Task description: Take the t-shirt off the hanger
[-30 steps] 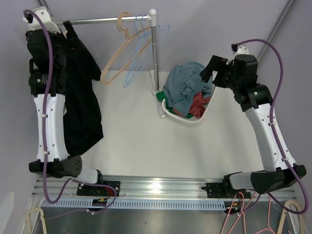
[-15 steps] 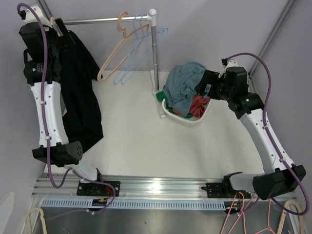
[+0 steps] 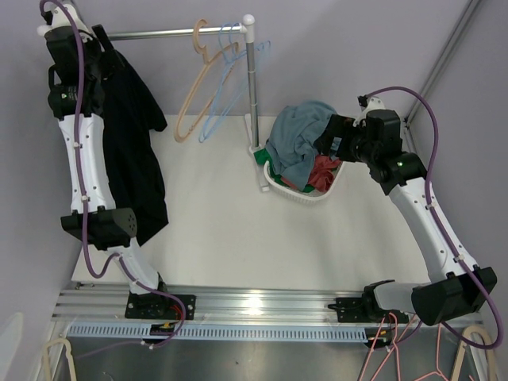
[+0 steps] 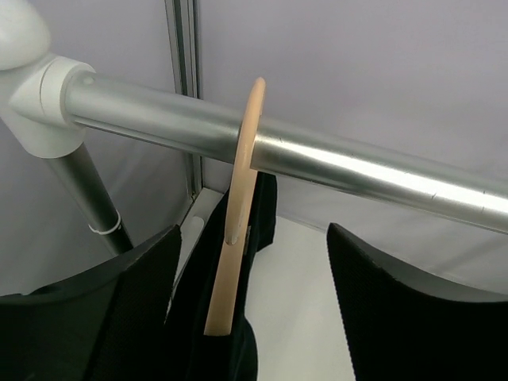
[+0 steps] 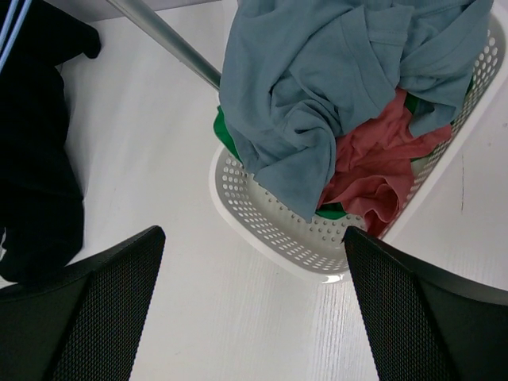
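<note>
A black t-shirt [image 3: 135, 151] hangs on a tan wooden hanger [image 4: 234, 230] hooked over the metal rail [image 3: 159, 34] at the far left. My left gripper [image 3: 99, 40] is up at the rail. In the left wrist view it [image 4: 254, 262] is open, with one finger on each side of the hanger's neck and the shirt's collar [image 4: 214, 333], not touching them. My right gripper [image 3: 329, 139] is open and empty. It hovers over the right end of the white basket [image 5: 270, 238].
The basket [image 3: 305, 194] holds blue-grey [image 3: 298, 139], pink and green clothes. A peach empty hanger [image 3: 194, 95] and a blue one [image 3: 226, 87] hang on the rail's right end by the vertical pole [image 3: 254, 103]. Walls are close on the left and at the back.
My left gripper has shifted along the rail near the hanger hook. My right gripper moved left and down to the basket, then stayed. The empty hangers are swinging.
</note>
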`<state>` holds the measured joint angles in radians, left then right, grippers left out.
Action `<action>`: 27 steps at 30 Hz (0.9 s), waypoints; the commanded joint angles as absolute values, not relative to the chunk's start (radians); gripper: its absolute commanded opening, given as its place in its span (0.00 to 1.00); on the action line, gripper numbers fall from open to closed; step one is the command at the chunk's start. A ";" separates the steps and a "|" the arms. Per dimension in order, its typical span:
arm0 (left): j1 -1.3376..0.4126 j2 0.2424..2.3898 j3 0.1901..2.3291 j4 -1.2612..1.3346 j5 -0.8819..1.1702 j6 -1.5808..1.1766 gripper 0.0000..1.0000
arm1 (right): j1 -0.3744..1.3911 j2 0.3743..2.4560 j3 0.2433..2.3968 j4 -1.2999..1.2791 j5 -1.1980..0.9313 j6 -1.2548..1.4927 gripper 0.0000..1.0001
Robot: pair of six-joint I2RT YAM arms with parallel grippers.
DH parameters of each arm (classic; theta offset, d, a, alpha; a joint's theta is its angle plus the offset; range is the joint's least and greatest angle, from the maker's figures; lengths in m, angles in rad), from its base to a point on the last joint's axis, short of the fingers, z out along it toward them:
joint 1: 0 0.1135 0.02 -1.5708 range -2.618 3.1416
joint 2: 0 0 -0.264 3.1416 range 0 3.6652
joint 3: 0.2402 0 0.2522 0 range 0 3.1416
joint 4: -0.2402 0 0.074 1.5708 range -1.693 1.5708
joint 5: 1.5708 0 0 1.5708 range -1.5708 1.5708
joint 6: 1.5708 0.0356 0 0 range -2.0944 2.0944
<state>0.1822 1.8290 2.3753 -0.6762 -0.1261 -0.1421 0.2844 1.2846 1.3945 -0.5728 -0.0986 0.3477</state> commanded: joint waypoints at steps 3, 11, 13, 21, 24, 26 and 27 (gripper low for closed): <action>0.196 1.838 2.396 -0.657 -0.137 -0.155 0.65 | 0.288 1.250 1.401 -0.511 -0.133 0.359 0.99; 0.196 1.862 2.398 -0.669 -0.195 -0.149 0.34 | 0.281 1.213 1.384 -0.483 -0.123 0.367 1.00; 0.196 1.873 2.399 -0.669 -0.204 -0.146 0.28 | 0.281 1.200 1.382 -0.477 -0.124 0.371 0.99; 0.196 1.914 2.436 -0.667 -0.207 -0.158 0.22 | 0.275 1.192 1.382 -0.485 -0.141 0.368 1.00; 0.196 1.914 2.434 -0.644 -0.199 -0.158 0.16 | 0.273 1.189 1.376 -0.482 -0.144 0.367 1.00; 0.195 1.911 2.431 -0.632 -0.195 -0.158 0.02 | 0.273 1.189 1.374 -0.483 -0.146 0.367 0.99; 0.195 1.914 2.434 -0.624 -0.193 -0.156 0.01 | 0.273 1.189 1.374 -0.483 -0.149 0.367 1.00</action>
